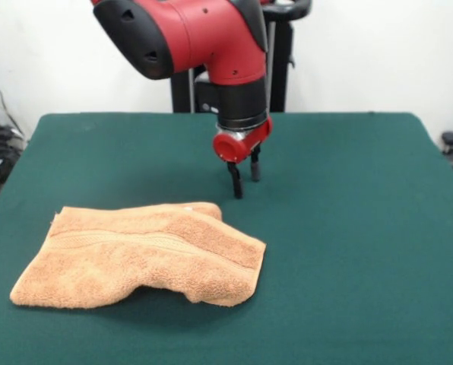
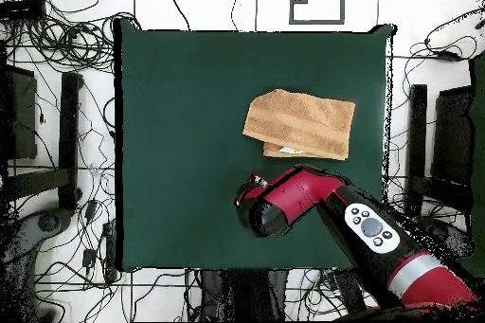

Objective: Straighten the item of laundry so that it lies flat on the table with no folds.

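- Towel [image 1: 139, 255] lay folded over on itself on the table [image 1: 348, 251], a doubled layer with its woven stripe running along the top face.
- From the front I saw it on the near left part of the table; overhead [image 2: 299, 124] it sat right of centre, toward the far edge from the base.
- Its near edge sagged in a soft curve and the right corner was thick with stacked layers.
- Gripper [image 1: 243, 181] hung just behind the towel's far right corner, clear of the cloth, tips close above the felt.
- Fingers [image 1: 235, 182] stood fully open, holding nothing.
- Arm [image 2: 313, 196] reached in from the base side, its wrist hiding the gripper from overhead.
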Motion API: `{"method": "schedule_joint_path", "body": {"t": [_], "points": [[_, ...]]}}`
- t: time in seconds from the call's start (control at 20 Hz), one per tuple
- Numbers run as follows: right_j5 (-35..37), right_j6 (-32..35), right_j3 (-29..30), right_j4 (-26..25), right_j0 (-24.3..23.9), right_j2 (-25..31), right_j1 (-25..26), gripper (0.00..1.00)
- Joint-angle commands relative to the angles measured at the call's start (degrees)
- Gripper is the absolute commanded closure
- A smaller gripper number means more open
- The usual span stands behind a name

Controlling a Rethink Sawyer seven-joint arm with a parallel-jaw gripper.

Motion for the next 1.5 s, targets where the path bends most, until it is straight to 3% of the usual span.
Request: {"method": "schedule_joint_path", "body": {"t": [0.05,0.35,0.6,0.9,1.5], "points": [[5.11,-14.54,-6.74,-0.26,2.49,4.44,3.55,0.0],[8.87,-16.81,-4.64,3.73,0.62,6.02,1.25,0.0],[11.03,-18.77,-5.25,5.54,-0.5,7.05,2.83,0.0],[17.12,-18.43,-2.75,11.11,0.78,9.77,-4.01,0.0],[18.65,-18.09,-5.19,10.69,1.73,11.54,-2.8,0.0]]}}
